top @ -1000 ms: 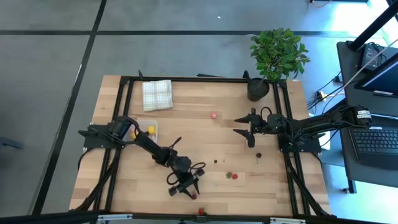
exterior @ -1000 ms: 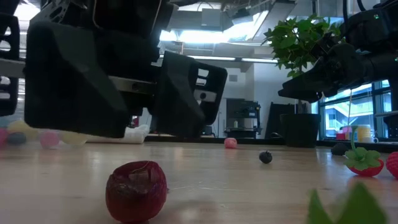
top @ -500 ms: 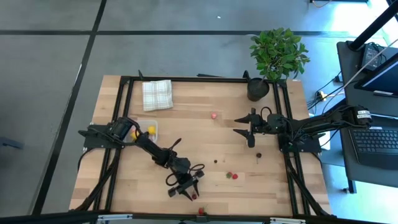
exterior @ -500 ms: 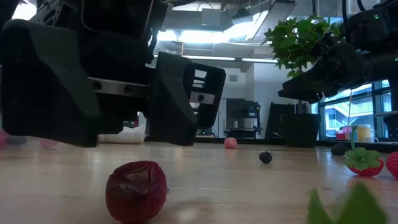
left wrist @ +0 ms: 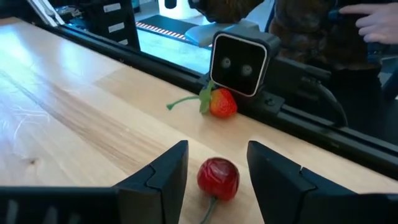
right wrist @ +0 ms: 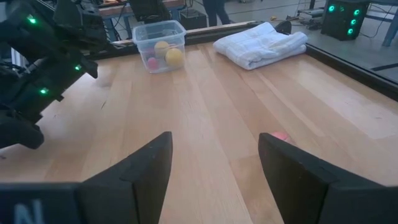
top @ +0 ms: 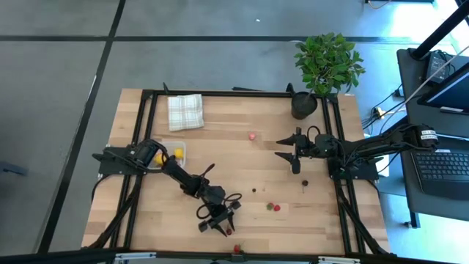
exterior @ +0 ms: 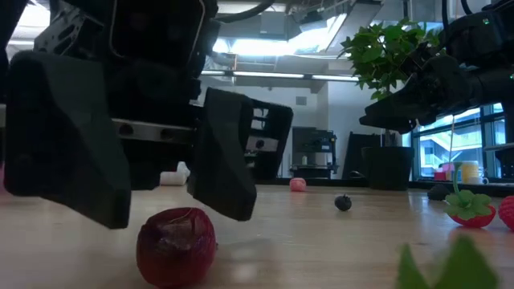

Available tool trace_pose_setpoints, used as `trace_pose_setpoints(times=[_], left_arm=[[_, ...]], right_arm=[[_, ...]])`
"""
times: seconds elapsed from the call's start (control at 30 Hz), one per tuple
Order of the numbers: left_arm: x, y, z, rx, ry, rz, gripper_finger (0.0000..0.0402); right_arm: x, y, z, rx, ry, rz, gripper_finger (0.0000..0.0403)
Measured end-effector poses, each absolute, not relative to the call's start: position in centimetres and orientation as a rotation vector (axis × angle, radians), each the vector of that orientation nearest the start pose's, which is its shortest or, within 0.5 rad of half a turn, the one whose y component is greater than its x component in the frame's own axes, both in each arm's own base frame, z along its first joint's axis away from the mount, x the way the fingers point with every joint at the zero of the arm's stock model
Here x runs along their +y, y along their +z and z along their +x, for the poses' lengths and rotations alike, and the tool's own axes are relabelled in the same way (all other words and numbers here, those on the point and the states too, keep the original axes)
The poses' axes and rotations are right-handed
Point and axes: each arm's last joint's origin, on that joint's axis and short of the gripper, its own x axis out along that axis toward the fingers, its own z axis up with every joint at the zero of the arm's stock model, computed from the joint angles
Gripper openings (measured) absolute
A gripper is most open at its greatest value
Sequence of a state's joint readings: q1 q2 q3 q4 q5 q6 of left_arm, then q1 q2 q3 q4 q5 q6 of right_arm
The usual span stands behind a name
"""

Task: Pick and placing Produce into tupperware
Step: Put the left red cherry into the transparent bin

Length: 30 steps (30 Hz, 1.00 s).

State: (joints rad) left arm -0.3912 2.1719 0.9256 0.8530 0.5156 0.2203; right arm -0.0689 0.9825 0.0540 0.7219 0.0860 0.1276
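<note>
1. Lower than a second ago, the left gripper now straddles the small glossy dark-red cherry near the wooden worktop's front edge, fingers open, nothing held.
2. Risk: round and smooth, it may roll from closing fingers.
3. The clear plastic tupperware sits by the left edge.
4. The right gripper waits open, right-centre.

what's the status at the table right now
Left gripper open, low around dark red cherry. Right gripper open, waiting mid-table. Tupperware holds some fruit. Nothing blocking.
</note>
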Motion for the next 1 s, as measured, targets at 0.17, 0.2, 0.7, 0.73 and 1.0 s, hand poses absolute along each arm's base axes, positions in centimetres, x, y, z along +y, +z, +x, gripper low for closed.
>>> trace_pose_setpoints(times=[0.17, 0.2, 0.7, 0.73, 1.0], left_arm=[[-15.8, 7.1, 35.7, 0.324, -0.906, 0.178, 0.0159], [-15.8, 7.0, 35.7, 0.324, -0.901, 0.179, 0.0160], [-16.0, 6.1, 36.2, 0.349, -0.964, 0.106, 0.0112], [-16.0, 6.1, 36.2, 0.348, -0.965, 0.105, 0.0106], [-15.9, 6.1, 36.2, 0.380, -0.978, 0.031, 0.0059]], right_arm=[[-1.4, 14.3, 16.2, 0.198, -0.168, 0.125, 0.0240], [-1.4, 14.3, 16.2, 0.197, -0.167, 0.125, 0.0240], [-1.4, 14.3, 16.2, 0.199, -0.167, 0.125, 0.0240], [-1.4, 14.3, 16.2, 0.199, -0.167, 0.125, 0.0240], [-1.4, 14.3, 16.2, 0.199, -0.167, 0.126, 0.0240]])
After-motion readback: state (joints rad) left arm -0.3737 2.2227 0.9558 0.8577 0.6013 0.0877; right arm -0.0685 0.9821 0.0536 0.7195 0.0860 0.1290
